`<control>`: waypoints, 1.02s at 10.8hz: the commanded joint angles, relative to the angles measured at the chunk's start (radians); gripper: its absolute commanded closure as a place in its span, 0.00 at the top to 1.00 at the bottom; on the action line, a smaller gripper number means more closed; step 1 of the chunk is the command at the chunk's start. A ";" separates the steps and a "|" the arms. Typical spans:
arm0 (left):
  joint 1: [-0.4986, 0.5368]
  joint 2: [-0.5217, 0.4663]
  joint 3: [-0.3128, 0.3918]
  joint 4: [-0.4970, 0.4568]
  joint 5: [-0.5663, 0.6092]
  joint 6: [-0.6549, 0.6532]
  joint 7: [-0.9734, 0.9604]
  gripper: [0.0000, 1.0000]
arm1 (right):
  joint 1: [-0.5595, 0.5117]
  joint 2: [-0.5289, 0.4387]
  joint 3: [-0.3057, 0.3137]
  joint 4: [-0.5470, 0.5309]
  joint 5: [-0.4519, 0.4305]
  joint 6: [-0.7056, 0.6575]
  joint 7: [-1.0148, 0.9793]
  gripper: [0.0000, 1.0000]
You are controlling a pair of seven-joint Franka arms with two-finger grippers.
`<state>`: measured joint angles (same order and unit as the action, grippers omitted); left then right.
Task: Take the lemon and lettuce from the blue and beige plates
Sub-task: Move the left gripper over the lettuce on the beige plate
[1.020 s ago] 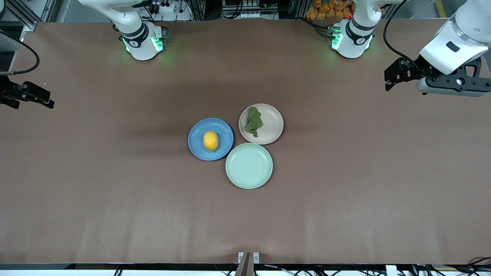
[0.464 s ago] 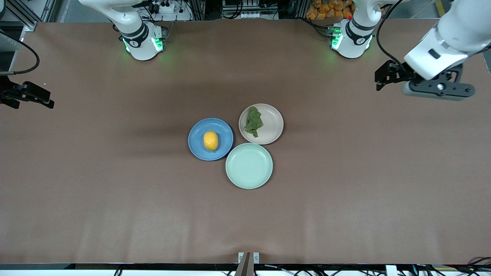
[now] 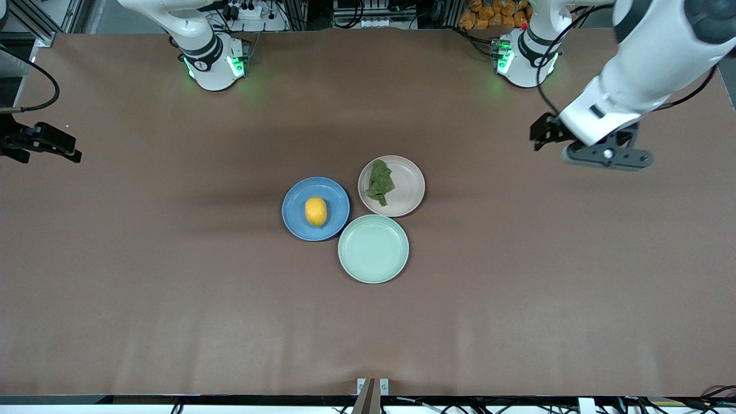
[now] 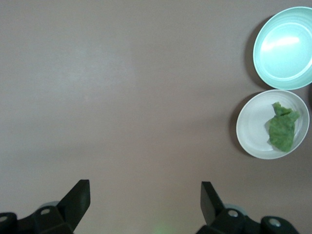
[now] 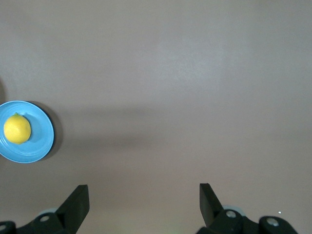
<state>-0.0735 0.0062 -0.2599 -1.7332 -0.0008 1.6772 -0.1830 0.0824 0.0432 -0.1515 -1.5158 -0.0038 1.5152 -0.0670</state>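
Note:
A yellow lemon (image 3: 315, 211) lies on the blue plate (image 3: 336, 197) at the table's middle; both show in the right wrist view, the lemon (image 5: 17, 128) on the plate (image 5: 41, 139). A green lettuce leaf (image 3: 379, 182) lies on the beige plate (image 3: 409, 187), also in the left wrist view, the leaf (image 4: 282, 129) on the plate (image 4: 251, 129). My left gripper (image 3: 543, 131) is open and empty, up over bare table toward the left arm's end; its fingertips (image 4: 80, 195) frame bare table. My right gripper (image 3: 69, 150) is open and empty over the table's edge at the right arm's end, waiting.
An empty pale green plate (image 3: 373, 248) sits nearer to the front camera, touching the blue and beige plates; it also shows in the left wrist view (image 4: 285, 48). The two arm bases (image 3: 215, 63) stand along the table's back edge. The brown table (image 3: 172, 287) spreads wide around the plates.
My left gripper has moved from the table's end toward the plates and come lower. The right arm, the plates, the lemon and the lettuce have not moved.

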 commanded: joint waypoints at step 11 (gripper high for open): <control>-0.143 0.213 -0.111 -0.146 -0.007 0.344 -0.444 1.00 | -0.006 0.007 0.013 0.017 0.019 -0.013 0.007 1.00</control>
<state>-0.1835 0.1929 -0.3720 -1.8770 -0.0036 1.9854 -0.5568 0.0826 0.0434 -0.1434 -1.5155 -0.0032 1.5151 -0.0673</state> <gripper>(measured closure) 0.000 0.000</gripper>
